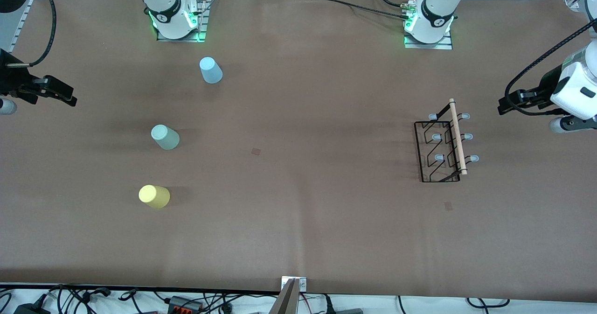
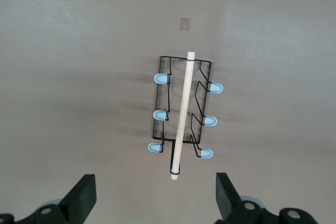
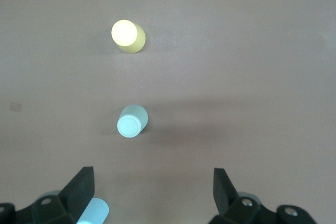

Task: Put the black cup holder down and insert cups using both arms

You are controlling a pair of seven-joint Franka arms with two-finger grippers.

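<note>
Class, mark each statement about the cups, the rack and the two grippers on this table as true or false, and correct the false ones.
1. The yellow cup is the cup nearest the front camera. True.
2. A cup already sits on the black cup holder. False: its prongs are bare; the pale green cup and light blue cup stand on the table toward the right arm's end.
3. The left gripper is open and holds nothing. True.
4. The right gripper is shut on a cup. False: it is open and empty.
5. The holder lies toward the left arm's end. True.
</note>
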